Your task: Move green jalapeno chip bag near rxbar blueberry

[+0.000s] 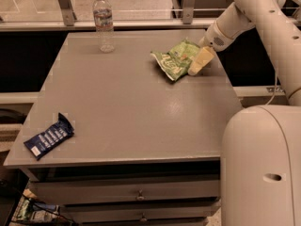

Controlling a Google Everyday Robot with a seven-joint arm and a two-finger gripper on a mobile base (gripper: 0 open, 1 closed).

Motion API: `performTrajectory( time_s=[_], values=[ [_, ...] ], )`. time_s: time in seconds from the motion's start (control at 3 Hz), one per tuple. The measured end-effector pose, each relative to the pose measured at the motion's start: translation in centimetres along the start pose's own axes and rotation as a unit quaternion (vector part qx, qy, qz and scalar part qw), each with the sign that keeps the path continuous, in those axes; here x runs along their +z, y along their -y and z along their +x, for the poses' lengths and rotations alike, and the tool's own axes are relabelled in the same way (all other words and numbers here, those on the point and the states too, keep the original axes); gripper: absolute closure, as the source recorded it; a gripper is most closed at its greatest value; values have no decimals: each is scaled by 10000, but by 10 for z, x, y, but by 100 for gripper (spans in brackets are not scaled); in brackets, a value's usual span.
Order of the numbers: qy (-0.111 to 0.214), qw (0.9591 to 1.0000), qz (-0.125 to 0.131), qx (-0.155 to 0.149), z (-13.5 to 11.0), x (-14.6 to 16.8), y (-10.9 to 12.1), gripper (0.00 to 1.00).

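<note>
Far left, near the front-left corner of the desk [131, 112], the rxbar blueberry [48, 138] lies flat at an angle, dark blue with white print. Up at the back edge, a clear water bottle [104, 20] stands upright. Over to the right rear, the green jalapeno chip bag [174, 60] lies crumpled on the desk, well apart from the bar. Right at the bag's right edge, the hand [199, 62] is down low, touching or just beside it; gripping or open, I cannot tell. The white arm [254, 18] slants in from the upper right, and a rounded part of it fills the front right.
</note>
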State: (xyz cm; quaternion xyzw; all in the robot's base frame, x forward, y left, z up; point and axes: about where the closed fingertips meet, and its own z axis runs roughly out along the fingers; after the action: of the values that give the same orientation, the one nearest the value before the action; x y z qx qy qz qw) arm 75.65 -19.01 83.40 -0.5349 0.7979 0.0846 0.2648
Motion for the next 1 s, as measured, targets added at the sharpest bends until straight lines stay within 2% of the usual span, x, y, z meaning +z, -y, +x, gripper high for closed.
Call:
performTrajectory(
  time_s=[0.33, 0.67, 1.0],
  values=[
    [-14, 10000, -42, -5, 0, 4, -1, 41],
    [-15, 10000, -53, -6, -1, 4, -1, 72],
    [-15, 10000, -53, -6, -2, 2, -1, 95]
  ],
)
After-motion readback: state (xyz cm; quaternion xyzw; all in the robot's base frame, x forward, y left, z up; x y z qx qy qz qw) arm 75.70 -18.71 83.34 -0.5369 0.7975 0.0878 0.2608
